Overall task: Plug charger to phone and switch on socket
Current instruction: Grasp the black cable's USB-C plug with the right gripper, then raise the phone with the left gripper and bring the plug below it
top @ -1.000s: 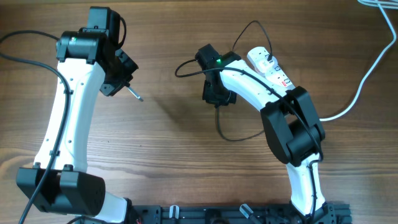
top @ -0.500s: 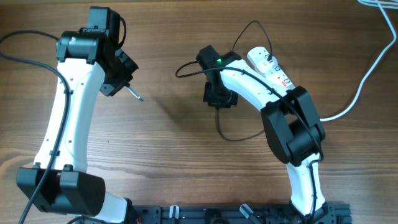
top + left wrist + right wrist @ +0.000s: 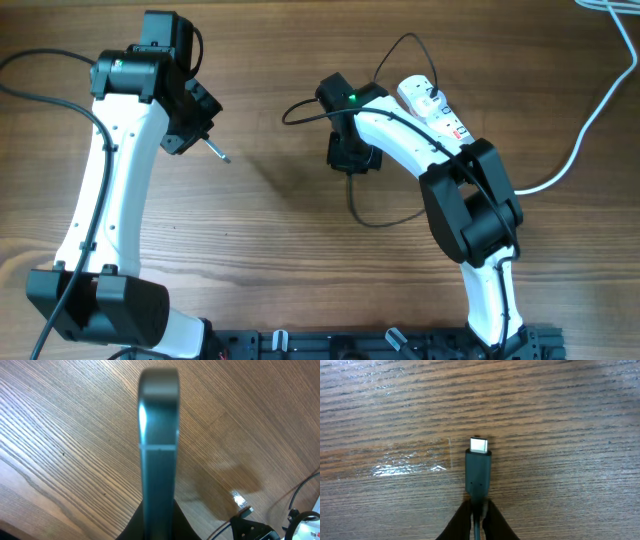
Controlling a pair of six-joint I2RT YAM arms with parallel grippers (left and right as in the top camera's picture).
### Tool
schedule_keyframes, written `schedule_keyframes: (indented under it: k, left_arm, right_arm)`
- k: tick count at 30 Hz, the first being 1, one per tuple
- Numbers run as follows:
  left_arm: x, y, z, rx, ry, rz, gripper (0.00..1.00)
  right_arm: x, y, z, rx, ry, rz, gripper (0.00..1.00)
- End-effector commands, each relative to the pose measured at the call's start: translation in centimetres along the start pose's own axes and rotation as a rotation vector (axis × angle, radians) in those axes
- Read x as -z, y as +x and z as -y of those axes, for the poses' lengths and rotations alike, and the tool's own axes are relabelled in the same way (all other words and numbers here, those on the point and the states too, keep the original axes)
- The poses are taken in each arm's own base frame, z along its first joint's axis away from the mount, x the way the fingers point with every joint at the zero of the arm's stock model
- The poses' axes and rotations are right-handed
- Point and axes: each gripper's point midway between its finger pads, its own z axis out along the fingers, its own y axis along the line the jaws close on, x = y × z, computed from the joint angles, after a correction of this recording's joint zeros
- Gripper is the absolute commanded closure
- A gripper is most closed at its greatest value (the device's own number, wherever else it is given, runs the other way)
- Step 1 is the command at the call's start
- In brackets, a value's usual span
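My left gripper (image 3: 203,138) is shut on the phone (image 3: 217,151) and holds it edge-on above the table. In the left wrist view the phone (image 3: 159,435) is a teal-grey edge rising from the fingers (image 3: 159,522). My right gripper (image 3: 350,160) is shut on the charger cable (image 3: 372,224) just behind its plug. In the right wrist view the dark plug (image 3: 479,470) with its silver tip sticks out ahead of the fingers (image 3: 478,512), close over the wood. The plug (image 3: 241,502) also shows in the left wrist view, to the phone's right. The white socket (image 3: 437,106) lies behind the right arm.
The socket's thick white cord (image 3: 590,110) runs off to the far right corner. The black cable loops above and below the right gripper. A dark cable (image 3: 50,95) trails by the left arm. Bare wooden table (image 3: 270,250) lies between the arms.
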Motion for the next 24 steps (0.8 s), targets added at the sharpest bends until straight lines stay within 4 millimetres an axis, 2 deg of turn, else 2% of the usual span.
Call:
schedule_keyframes:
  k: [1, 3, 6, 9, 13, 15, 16, 20, 22, 24]
  left_arm:
    - [-0.1, -0.3, -0.5, 0.017, -0.021, 0.015, 0.94]
    - [-0.1, -0.3, -0.5, 0.017, -0.021, 0.015, 0.94]
    - [-0.1, -0.3, -0.5, 0.017, -0.021, 0.015, 0.94]
    - [-0.1, -0.3, -0.5, 0.017, -0.02, 0.016, 0.94]
    - [-0.1, -0.3, 0.4, -0.003, 0.024, 0.007, 0.96]
    - [0.2, 0.6, 3.1, -0.126, 0.167, -0.054, 0.96]
    - [0.7, 1.5, 5.3, -0.214, 0.294, -0.099, 0.96]
    - [3.3, 3.0, 10.3, -0.328, 0.601, -0.172, 0.96]
    - [4.8, 3.2, 12.2, -0.356, 0.724, -0.185, 0.96]
    - [6.3, 3.4, 13.7, -0.386, 0.83, -0.197, 0.96]
  right_arm:
    - [-2.9, 1.5, 1.1, 0.001, 0.046, -0.07, 0.89]
    - [-2.8, 1.5, 1.1, 0.003, 0.045, -0.068, 0.95]
    - [-2.2, 0.7, 0.6, 0.039, 0.03, -0.047, 0.96]
    - [0.0, -0.2, 0.3, 0.069, 0.009, -0.021, 0.96]
    - [5.3, -0.9, -0.1, 0.109, -0.047, 0.058, 0.96]
    - [9.5, -0.6, -0.6, 0.187, -0.113, 0.123, 0.96]
    - [11.7, 0.0, -1.0, 0.239, -0.152, 0.153, 0.96]
    - [19.3, 3.6, -2.7, 0.441, -0.291, 0.264, 0.96]
    - [22.2, 5.8, -3.5, 0.519, -0.336, 0.319, 0.96]
    - [24.2, 7.9, -4.4, 0.57, -0.38, 0.35, 0.96]
